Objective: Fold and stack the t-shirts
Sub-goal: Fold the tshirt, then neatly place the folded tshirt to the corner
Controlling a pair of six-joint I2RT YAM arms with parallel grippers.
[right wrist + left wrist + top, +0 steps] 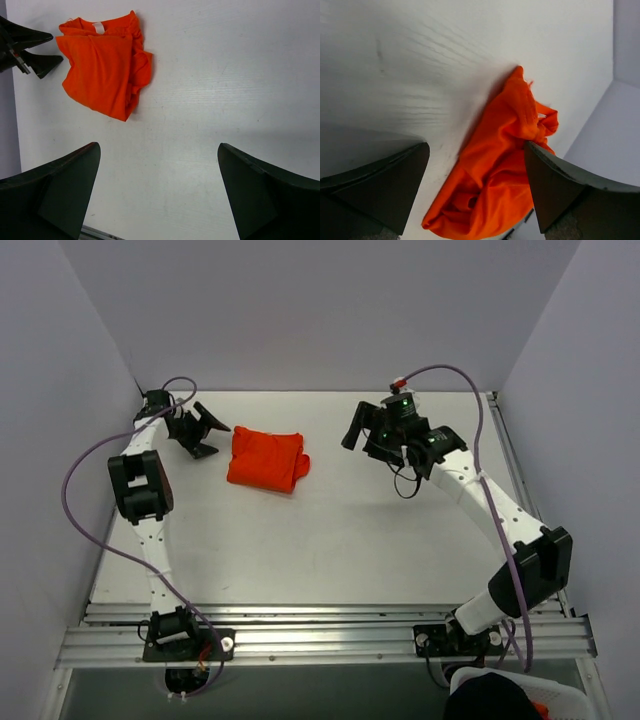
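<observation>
Lying folded on table [350, 540], orange t-shirt [266, 459] sits just right of left gripper [212, 437], jaws spread; right gripper [358, 440], also spread, hangs well apart.

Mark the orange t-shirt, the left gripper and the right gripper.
orange t-shirt [265, 460], top view, middle of the cloth.
left gripper [475, 144], left wrist view, midway between its open jaws.
right gripper [157, 146], right wrist view, midway between its open jaws.

Cropped and covered
The right wrist view's left edge crops the left gripper [56, 47]; in its own view one finger [560, 195] covers part of the t-shirt [490, 165].
</observation>
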